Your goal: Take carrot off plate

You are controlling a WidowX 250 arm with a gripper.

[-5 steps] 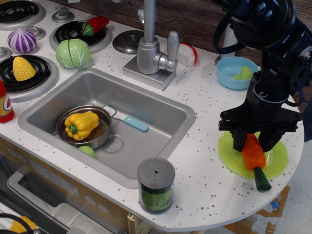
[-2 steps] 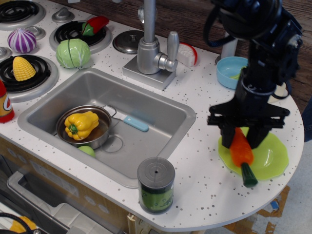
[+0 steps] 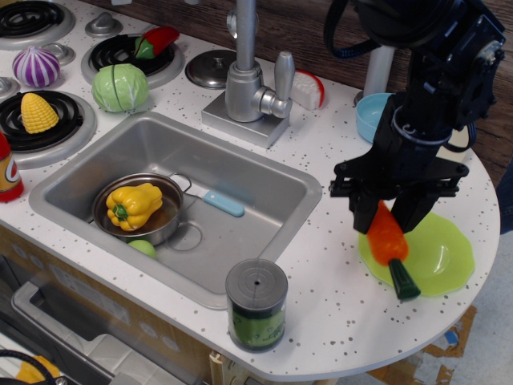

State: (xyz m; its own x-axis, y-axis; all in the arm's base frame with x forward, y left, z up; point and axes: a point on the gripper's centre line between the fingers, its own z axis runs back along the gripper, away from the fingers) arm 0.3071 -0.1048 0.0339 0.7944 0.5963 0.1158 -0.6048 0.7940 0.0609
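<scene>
Carrot [image 3: 387, 238] moves left with the claw [image 3: 387, 223], toward the sink-side rim of the plate [image 3: 437, 253].
Claw is closed on it; carry it past the rim, then lower it on the bare desk [image 3: 337, 309] near the front edge.

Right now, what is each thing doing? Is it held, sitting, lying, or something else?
gripper: jaws shut on the carrot
carrot: held, tilted, green stem pointing down over the plate
plate: flat on the counter, nothing resting on it
yellow pepper: lying in the pot
pot: sitting in the sink
grey-lidded can: upright, lid on
corn: resting on a burner
</scene>
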